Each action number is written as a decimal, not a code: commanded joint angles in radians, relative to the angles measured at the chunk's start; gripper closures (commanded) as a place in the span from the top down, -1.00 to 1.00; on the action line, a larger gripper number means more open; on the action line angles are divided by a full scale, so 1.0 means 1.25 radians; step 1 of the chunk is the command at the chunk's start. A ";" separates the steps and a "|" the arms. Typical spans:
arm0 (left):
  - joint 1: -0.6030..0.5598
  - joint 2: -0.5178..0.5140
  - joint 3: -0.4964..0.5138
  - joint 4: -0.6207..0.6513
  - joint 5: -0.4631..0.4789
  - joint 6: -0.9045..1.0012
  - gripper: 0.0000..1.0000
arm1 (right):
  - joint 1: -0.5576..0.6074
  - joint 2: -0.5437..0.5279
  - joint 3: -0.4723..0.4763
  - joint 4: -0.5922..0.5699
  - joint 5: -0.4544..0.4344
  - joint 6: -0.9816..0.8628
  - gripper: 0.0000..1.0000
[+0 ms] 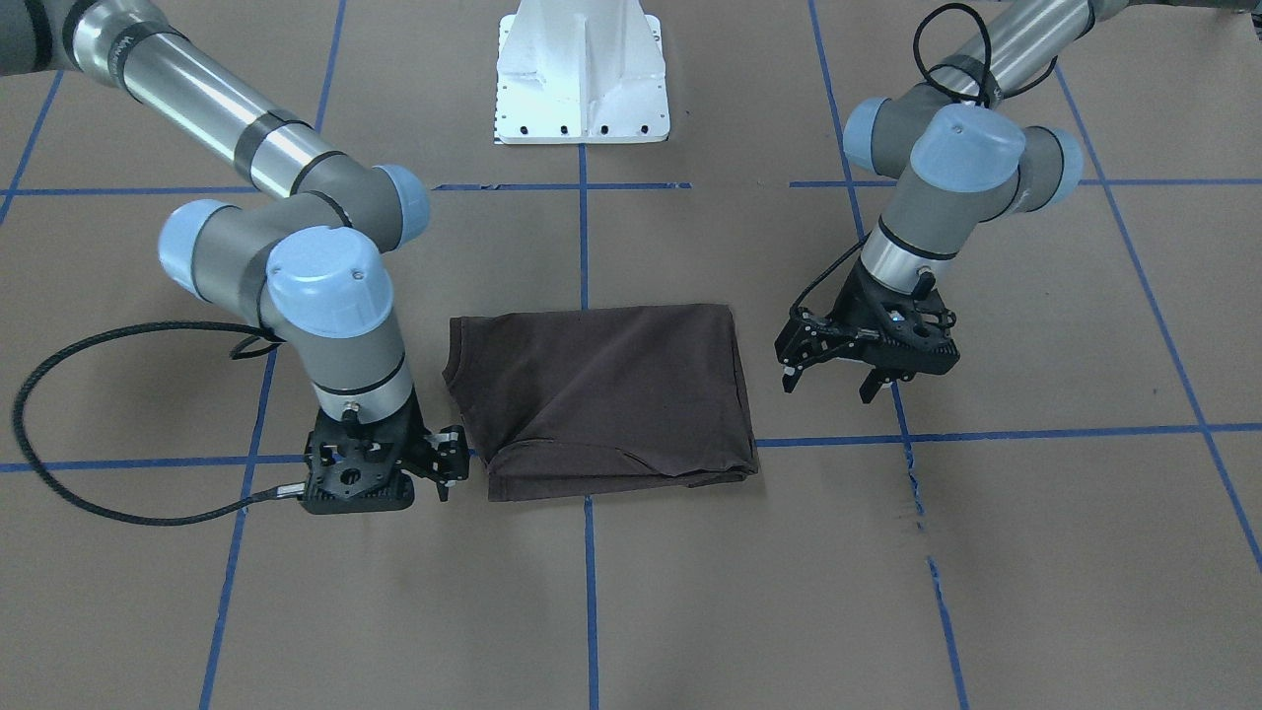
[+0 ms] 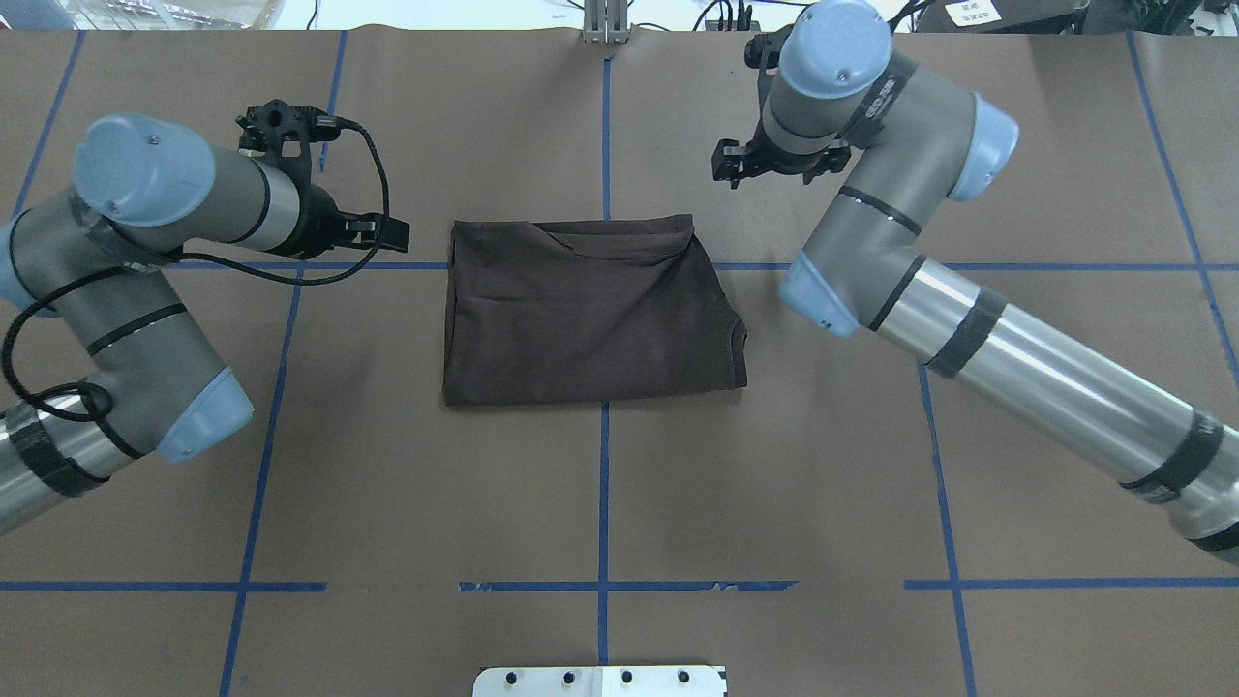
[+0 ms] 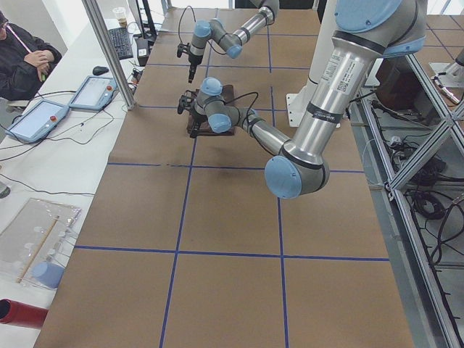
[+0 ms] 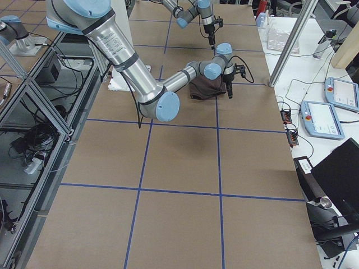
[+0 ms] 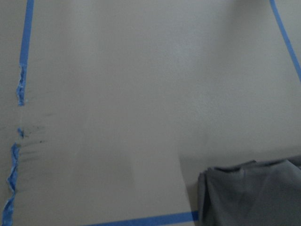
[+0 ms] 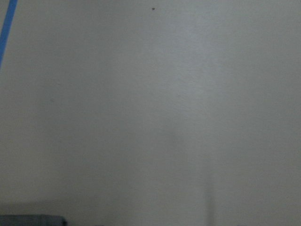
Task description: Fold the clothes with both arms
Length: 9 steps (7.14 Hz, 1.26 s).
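T-shirt (image 1: pixel 601 394): dark brown, folded to a rough rectangle, lying flat mid-table (image 2: pixel 774 484) across the centre line of blue tape (image 2: pixel 602 484). A loose flap runs along the edge farthest from the robot. One corner on the robot's right side shows a curved hem; cannot tell whether it is sleeve or neckline.

Right gripper (image 1: pixel 449 463): points down, just beside the shirt's far corner on the robot's right side, with a narrow strip of table between them. No cloth held. Its fingers read as spread apart in the front-facing view, though its own black mount covers part of them.

Left gripper (image 1: pixel 830 387): on the shirt's other side, clearly apart from the cloth. Fingers wide apart, nothing between them. Height above the table is hard to judge.

Left wrist view: a washed-out grey corner of the shirt at lower right, cut off by the picture edge; the rest is table and torn tape. No fingers in it.

Right wrist view: blurred table only, apart from a dark sliver at the bottom left that is too vague to identify.

Side views: the near arm's wrist covers most of the shirt in each.

White base pedestal (image 1: pixel 582 79): top of the front-facing view, cropped. A seated person (image 3: pixel 25 58) at a side bench, cut by the left view's edge.
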 commanded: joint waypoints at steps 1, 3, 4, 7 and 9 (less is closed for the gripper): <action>-0.056 0.116 -0.184 0.148 -0.025 0.175 1.00 | 0.146 -0.190 0.253 -0.167 0.145 -0.261 1.00; -0.220 0.309 -0.276 0.171 -0.100 0.469 1.00 | 0.301 -0.383 0.418 -0.301 0.216 -0.551 1.00; -0.349 0.373 -0.269 0.173 -0.187 0.653 1.00 | 0.379 -0.470 0.427 -0.304 0.284 -0.663 1.00; -0.555 0.522 -0.169 0.170 -0.286 0.755 1.00 | 0.513 -0.725 0.442 -0.288 0.320 -0.685 1.00; -0.677 0.541 -0.130 0.218 -0.291 0.824 1.00 | 0.607 -0.787 0.475 -0.283 0.326 -0.800 1.00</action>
